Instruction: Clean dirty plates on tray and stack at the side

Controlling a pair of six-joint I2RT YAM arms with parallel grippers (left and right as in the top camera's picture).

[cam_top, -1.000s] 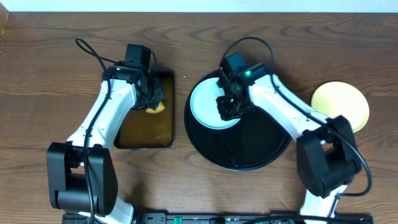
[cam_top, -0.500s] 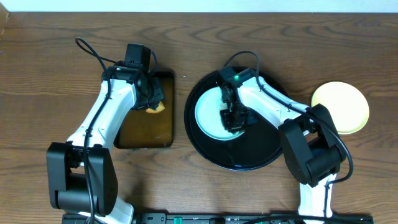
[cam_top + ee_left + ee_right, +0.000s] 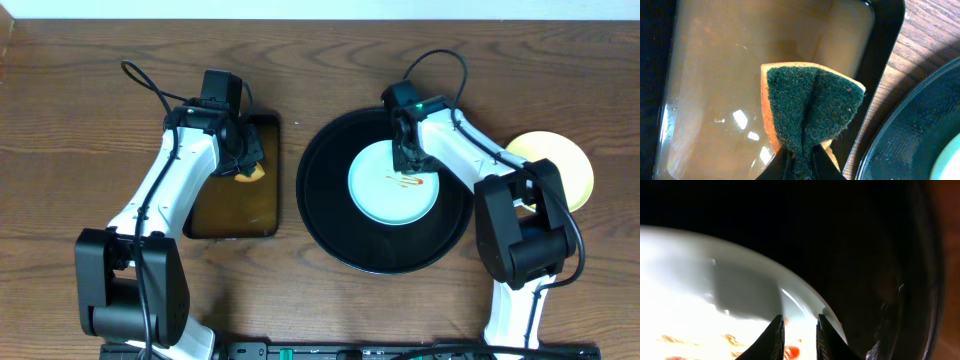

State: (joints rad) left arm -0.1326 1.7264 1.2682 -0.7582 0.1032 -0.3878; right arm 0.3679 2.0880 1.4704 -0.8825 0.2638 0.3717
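Left gripper [image 3: 801, 159] pinches the sponge [image 3: 810, 105] above the rectangular tray [image 3: 235, 212], at left side. Right gripper [image 3: 799, 322], its jaws slightly apart, is at upper edge of the streaked plate [image 3: 390, 197], in centre of the round tray [image 3: 325, 200]. The right arm [image 3: 455, 150] partly covers the cream plate [image 3: 565, 165].

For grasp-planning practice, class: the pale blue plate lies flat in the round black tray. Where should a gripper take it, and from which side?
Probably take the pale blue plate by its far rim, from the side where the right gripper reaches in. It lies flat, too wide to span; the thin rim fits between jaws, clear of the central sauce streaks.
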